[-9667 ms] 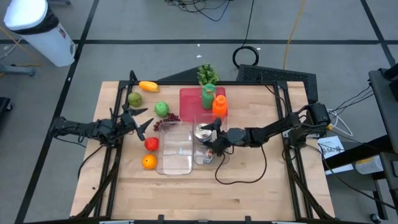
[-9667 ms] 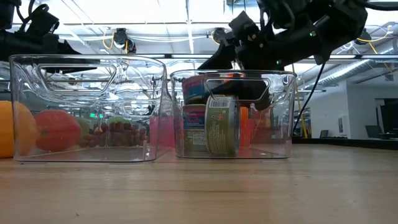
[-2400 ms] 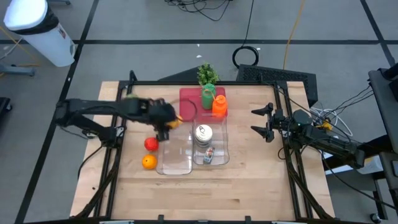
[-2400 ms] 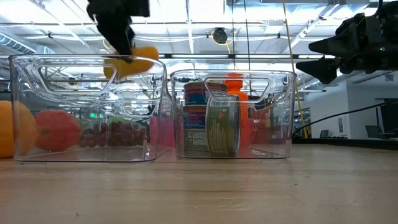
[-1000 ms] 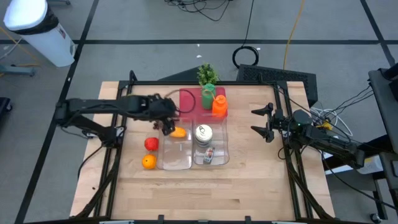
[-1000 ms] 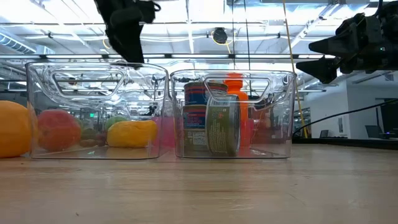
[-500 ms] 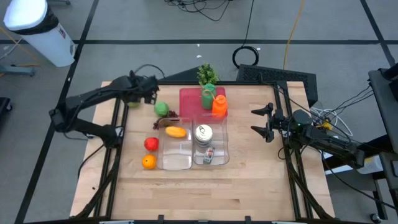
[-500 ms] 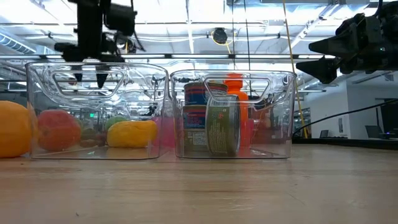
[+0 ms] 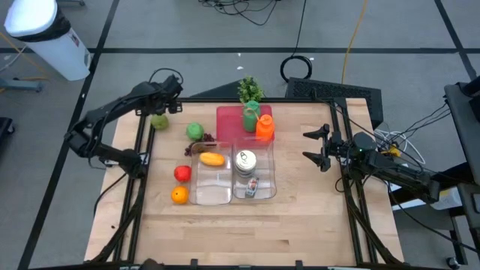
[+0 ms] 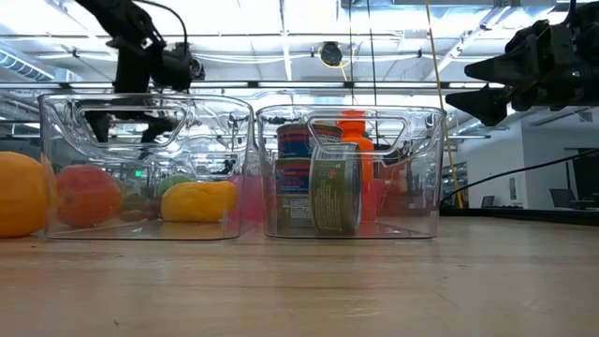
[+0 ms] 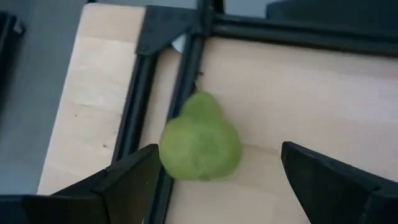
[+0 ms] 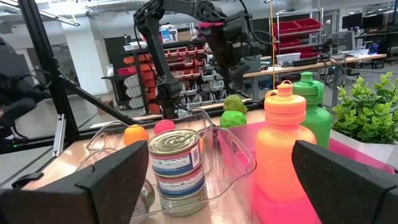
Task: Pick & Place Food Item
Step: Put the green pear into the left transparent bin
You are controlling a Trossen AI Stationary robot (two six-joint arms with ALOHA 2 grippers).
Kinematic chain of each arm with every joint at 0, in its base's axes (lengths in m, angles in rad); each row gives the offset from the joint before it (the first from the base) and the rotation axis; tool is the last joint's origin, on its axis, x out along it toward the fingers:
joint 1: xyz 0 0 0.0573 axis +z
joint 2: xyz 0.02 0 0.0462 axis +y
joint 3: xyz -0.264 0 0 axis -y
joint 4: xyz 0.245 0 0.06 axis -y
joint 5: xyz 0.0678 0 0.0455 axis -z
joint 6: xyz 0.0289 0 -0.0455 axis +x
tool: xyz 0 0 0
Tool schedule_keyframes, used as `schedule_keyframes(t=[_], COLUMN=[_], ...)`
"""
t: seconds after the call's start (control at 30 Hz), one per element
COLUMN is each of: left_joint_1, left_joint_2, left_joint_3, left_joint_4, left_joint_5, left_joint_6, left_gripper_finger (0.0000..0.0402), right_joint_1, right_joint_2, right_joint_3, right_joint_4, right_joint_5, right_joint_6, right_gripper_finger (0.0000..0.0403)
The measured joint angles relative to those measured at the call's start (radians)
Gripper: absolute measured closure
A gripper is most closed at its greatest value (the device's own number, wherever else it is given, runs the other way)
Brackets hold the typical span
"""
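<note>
My left hand [image 9: 160, 105] hangs with its fingers spread wide over the far left corner of the tabletop [image 9: 300, 217], and right beneath it, framed between my two fingers in my wrist view, sits the green pear [image 11: 200, 137], resting against the dark frame rail at the tabletop's edge. I am not touching it yet; I take it as the next food item to lift. Back behind my hand, toward the middle of the tabletop, the left clear bin [image 9: 211, 176] already holds the yellow-orange fruit [image 9: 213, 159], which lies at the far end, so at least one item counts as placed. The neighbouring clear bin [image 9: 253, 172] has the cans [image 10: 323, 192] in it. Left outside, as far as I can see, are the pear under my hand, the green apple [image 9: 195, 131] a little beyond it toward the bins, the dark grapes [image 9: 204, 142] just beside that apple, and the red fruit [image 9: 182, 173] and the orange [image 9: 178, 195] sitting just outside the left bin's outer wall. So I judge the job as begun but mostly ahead of me, if all the loose fruit belongs in that bin, which I cannot confirm. My right hand [image 9: 313, 146] waits spread open at the right side of the tabletop, well apart from everything.
</note>
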Motion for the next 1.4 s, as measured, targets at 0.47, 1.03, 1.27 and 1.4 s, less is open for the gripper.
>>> schedule_keyframes(t=[0.47,1.03,1.27,1.4], left_joint_1=[0.086,0.059,-0.035,-0.107], left_joint_2=[0.14,0.303,0.303,0.304], left_joint_3=[-0.008,-0.004,-0.007,-0.006], left_joint_4=[-0.031,-0.046,0.02,0.048], left_joint_5=[0.1,0.093,0.084,0.066], left_joint_6=[-0.07,-0.066,0.145,0.308], left_gripper_finger=[0.005,0.005,0.005,0.005], right_joint_1=[0.0,0.0,0.0,0.0], right_joint_2=[0.0,0.0,0.0,0.0], right_joint_3=[0.0,0.0,0.0,0.0], right_joint_4=[0.0,0.0,0.0,0.0], right_joint_5=[0.0,0.0,0.0,0.0], right_joint_6=[0.0,0.0,0.0,0.0], right_gripper_finger=[0.0028,0.0028,0.0028,0.0028])
